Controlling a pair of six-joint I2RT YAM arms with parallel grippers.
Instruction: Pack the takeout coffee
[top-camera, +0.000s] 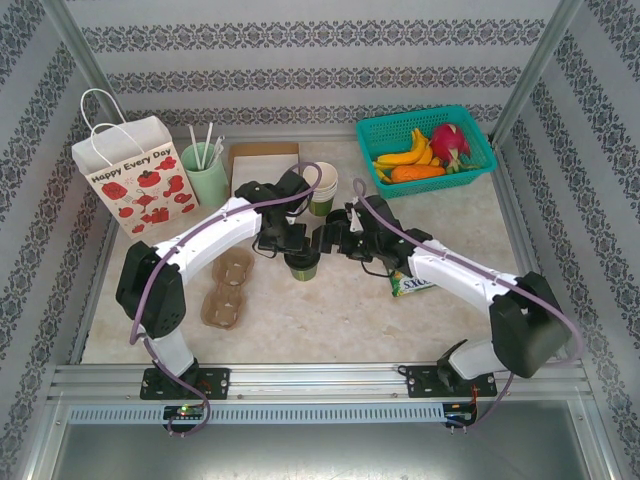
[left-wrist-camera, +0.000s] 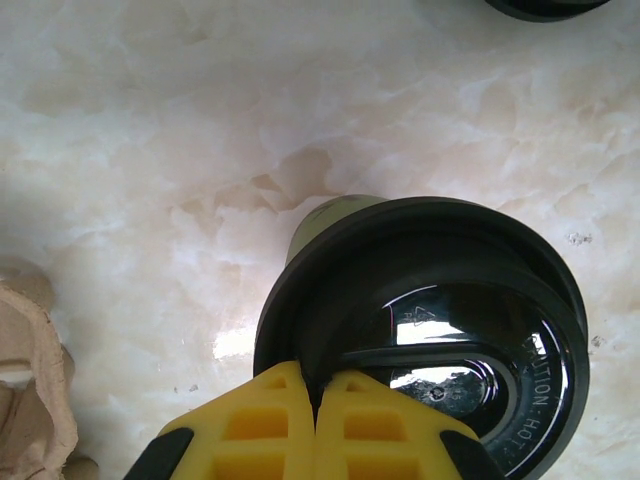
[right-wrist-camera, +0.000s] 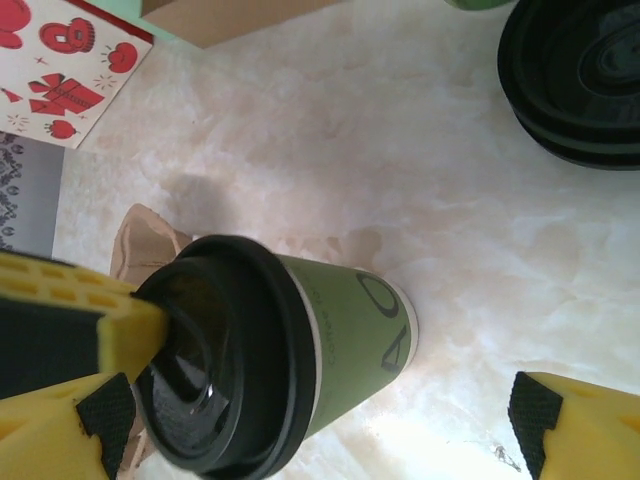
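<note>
The takeout coffee (top-camera: 302, 265), a dark green paper cup (right-wrist-camera: 365, 335) with a black lid (left-wrist-camera: 450, 330), stands upright mid-table. My left gripper (top-camera: 284, 243) is over it from the left. Its yellow fingers (left-wrist-camera: 270, 420) are shut on each other, their tips at the top of the lid. My right gripper (top-camera: 330, 240) is just right of the cup. In the right wrist view the right gripper (right-wrist-camera: 320, 425) is open wide, with the cup between its fingers (right-wrist-camera: 575, 425) and apart from both.
At the back stand a paper gift bag (top-camera: 135, 175), a mint-green holder with straws (top-camera: 205, 170), a cardboard box (top-camera: 263, 160), a stack of lidless cups (top-camera: 322, 188) and a teal basket (top-camera: 478, 135) of fruit. Cardboard cup carriers (top-camera: 228, 290) lie left; a green packet (top-camera: 410, 285) lies right. Black lids (right-wrist-camera: 575, 75) are stacked nearby.
</note>
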